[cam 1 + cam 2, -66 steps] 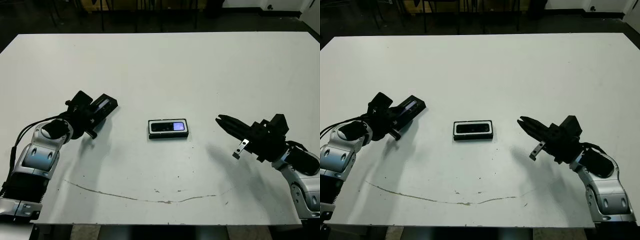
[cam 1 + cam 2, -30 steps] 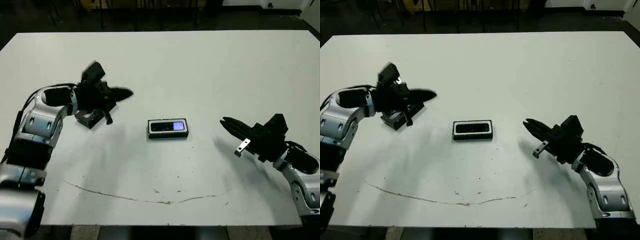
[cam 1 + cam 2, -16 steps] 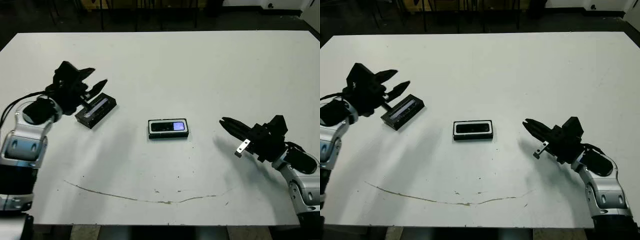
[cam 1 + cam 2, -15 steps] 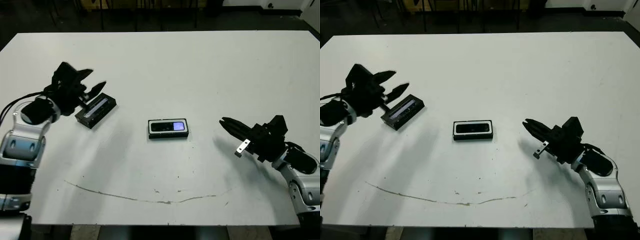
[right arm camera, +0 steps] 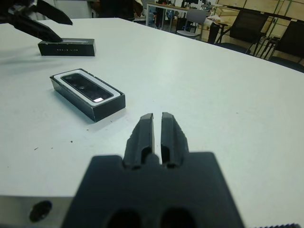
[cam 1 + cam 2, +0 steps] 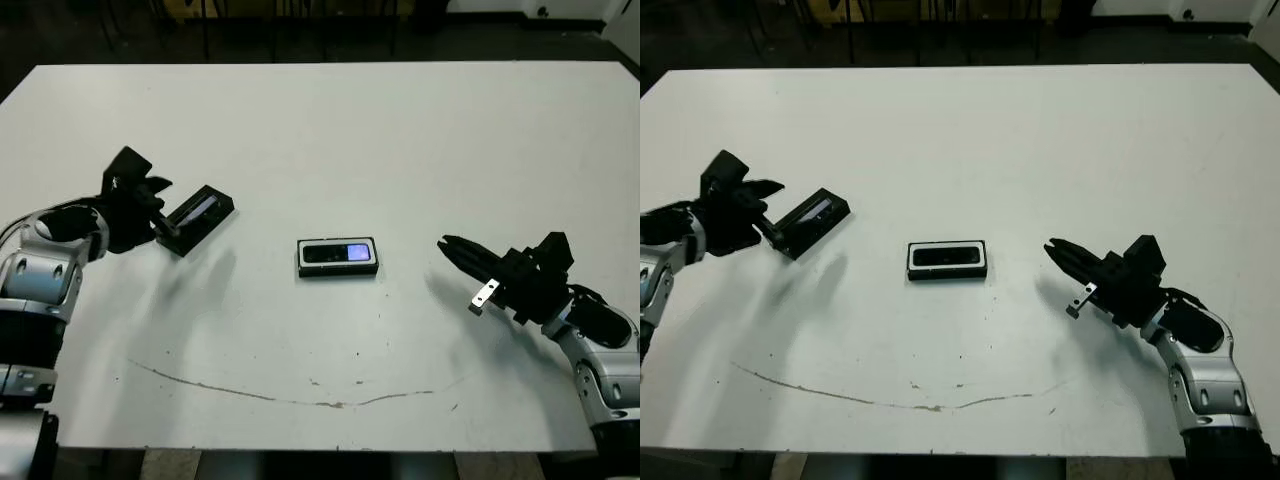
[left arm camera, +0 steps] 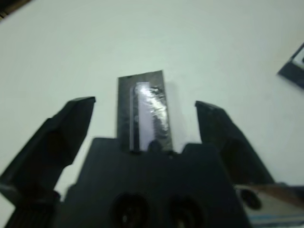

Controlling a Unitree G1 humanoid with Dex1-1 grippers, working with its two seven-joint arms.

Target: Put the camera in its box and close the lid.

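- Since half a second ago my left gripper (image 7: 142, 128) has dropped lower and nearer the lid (image 6: 197, 215); its fingers (image 7: 61, 137) are spread wide with the lid's near end between them, and I see no contact.
- The lid lies flat on the table (image 6: 400, 140), angled, well to the left of the box (image 6: 337, 257), where it lay half a second ago.
- The camera (image 6: 338, 252) sits inside the box at the table's middle, its bluish panel showing; neither has moved.
- My right gripper (image 5: 156, 135) has held its place near the box on the right side, fingers pressed almost together with only a thin slit between, gripping nothing.
- The table is white, with a thin curved brownish mark (image 6: 290, 395) along the near side and a few small specks.
- Beyond the far edge the floor is dark; the right wrist view shows black chairs (image 5: 249, 31) and desks behind.
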